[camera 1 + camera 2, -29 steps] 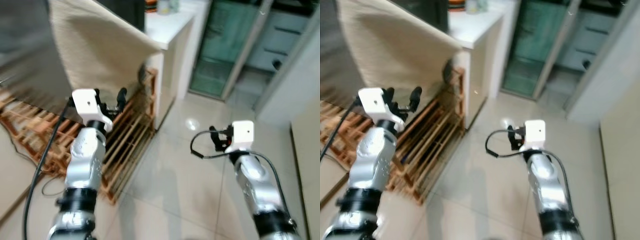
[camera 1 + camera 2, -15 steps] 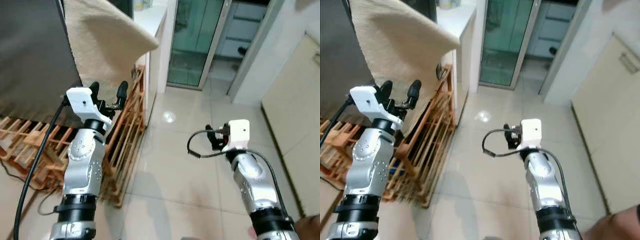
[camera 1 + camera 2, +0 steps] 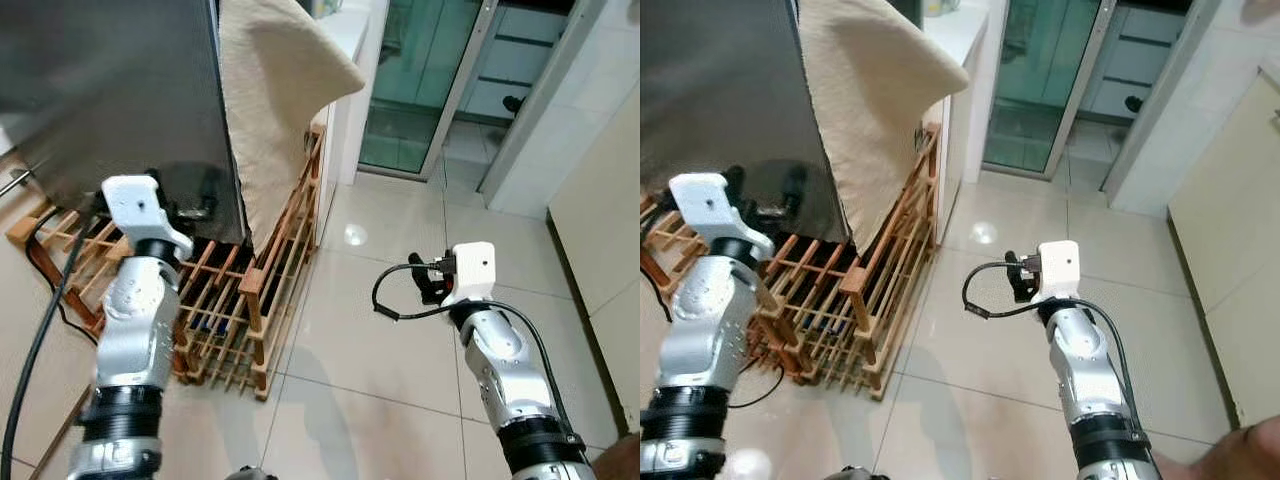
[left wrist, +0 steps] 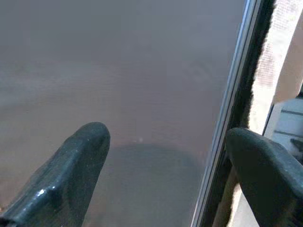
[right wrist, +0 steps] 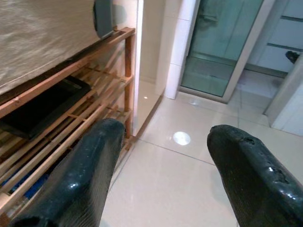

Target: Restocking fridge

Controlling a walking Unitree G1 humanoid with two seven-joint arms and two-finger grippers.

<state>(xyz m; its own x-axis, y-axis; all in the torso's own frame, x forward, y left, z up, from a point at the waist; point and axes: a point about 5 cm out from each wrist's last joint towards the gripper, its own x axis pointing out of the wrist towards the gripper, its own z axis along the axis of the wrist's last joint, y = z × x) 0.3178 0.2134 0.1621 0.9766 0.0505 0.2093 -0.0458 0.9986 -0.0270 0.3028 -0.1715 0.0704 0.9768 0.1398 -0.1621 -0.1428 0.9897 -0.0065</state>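
The fridge, a tall dark grey slab, stands at the robot's left and takes up far more of the head views than half a second ago, when it showed as a narrower panel at the upper left; the whole scene has slid to the right, so the camera has turned toward it. The left gripper is raised just in front of the fridge's lower face, fingers spread wide with nothing between them; the wrist view looks straight onto the grey door with its pale edge strip close to one finger. Against the fridge's right side a beige cloth hangs down over a wooden slatted rack on the floor. The right gripper is held out over the glossy tiled floor, well apart from the fridge, its fingers likewise wide apart and empty. Beyond it a green-tinted glass door stands beside a white counter.
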